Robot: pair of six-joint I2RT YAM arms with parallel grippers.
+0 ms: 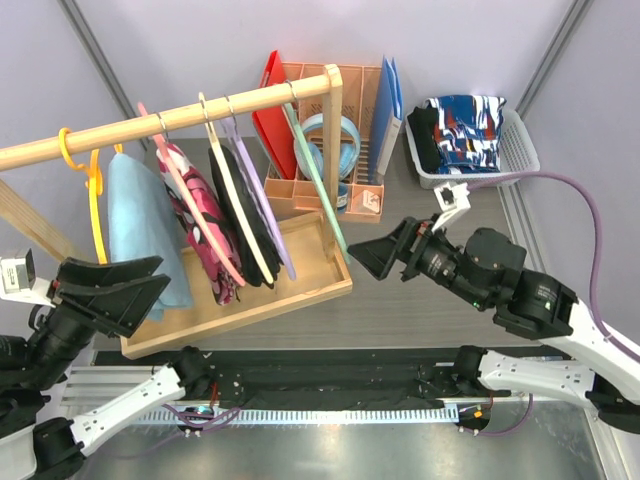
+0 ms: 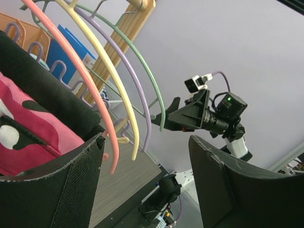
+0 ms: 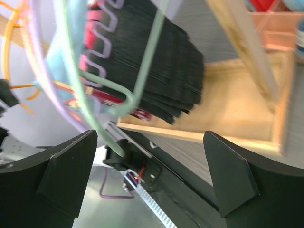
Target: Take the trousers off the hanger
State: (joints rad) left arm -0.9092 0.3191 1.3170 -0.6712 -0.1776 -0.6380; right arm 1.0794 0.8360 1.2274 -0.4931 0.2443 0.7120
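Seen from above, the left gripper [image 1: 150,285] sits high at the near left corner of the wooden tray [image 1: 300,285], with its arm folded back. Its fingers are spread and nothing is between them. The light-blue cloth [image 1: 135,225] hangs just ahead of it, and the pink floral garment [image 1: 200,230] a little further right.

The left wrist view adds that the curved ends of the pink hanger [image 2: 112,152], the yellow hanger [image 2: 136,142] and the purple hanger [image 2: 147,133] stand close before the fingertips, apart from them.

The black trousers [image 1: 240,225] hang folded under the rail [image 1: 170,118], ahead and to the right of this gripper. I cannot tell which hanger carries them. The green hanger [image 1: 318,175] beside them is bare.

The right gripper [image 1: 375,255] reaches leftward over the worktop [image 1: 370,300], fully spread and holding nothing. There is free worktop between it and the tray's right edge. Only its wrist view shows the lower corner of the green hanger between its fingers, with the black trousers beyond. Whether the hanger touches a finger is unclear.

Behind this gripper, well apart from it, the printed trousers [image 1: 470,130] lie in the white basket [image 1: 520,150].
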